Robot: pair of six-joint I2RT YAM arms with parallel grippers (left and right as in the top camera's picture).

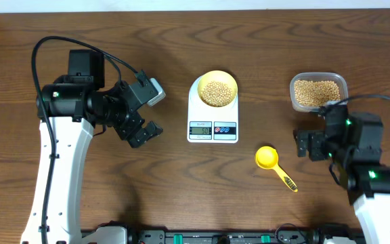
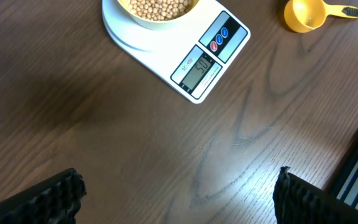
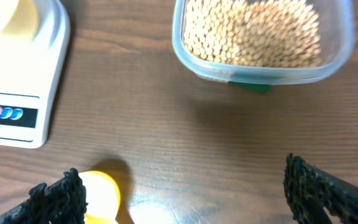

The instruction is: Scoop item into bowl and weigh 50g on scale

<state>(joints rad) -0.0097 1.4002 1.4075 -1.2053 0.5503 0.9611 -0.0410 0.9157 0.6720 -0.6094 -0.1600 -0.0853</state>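
Note:
The white scale stands mid-table with the pale-yellow bowl on its round platform. Tan beans fill the bowl. The scale's display is lit; its digits look like 50 but are blurred. A yellow scoop lies empty on the table right of the scale. My left gripper hangs open left of the scale, with only bare wood between its fingers. Near the scoop and just short of the clear tub, my right gripper is open and holds nothing.
The clear plastic tub at the back right holds many more beans. In the right wrist view the scoop lies by the left finger and the scale's corner is at the upper left.

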